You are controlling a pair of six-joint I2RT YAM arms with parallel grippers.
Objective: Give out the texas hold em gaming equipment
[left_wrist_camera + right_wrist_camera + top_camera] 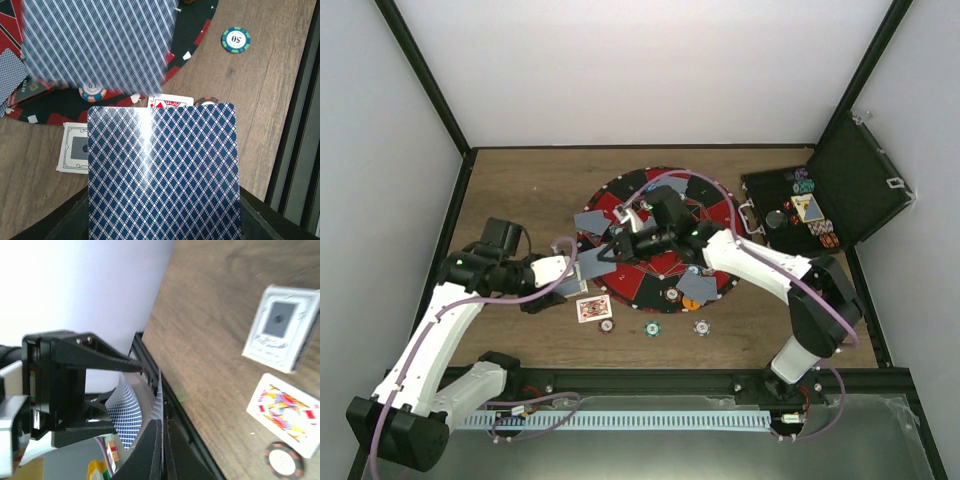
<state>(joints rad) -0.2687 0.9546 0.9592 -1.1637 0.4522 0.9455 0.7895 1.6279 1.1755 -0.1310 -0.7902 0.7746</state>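
Observation:
My left gripper holds a stack of blue-backed cards that fills the lower left wrist view, at the near-left rim of the round red-and-black mat. My right gripper reaches over the mat to it and is shut on one card, seen edge-on. That card is the blurred one in the left wrist view. A face-up card lies on the table near the mat. Three chips lie in a row beside it.
The open black case with chips and cards stands at the right. More cards and a chip lie on the mat. A white-bordered card box lies on the table by the mat's edge. A teal chip lies to the right.

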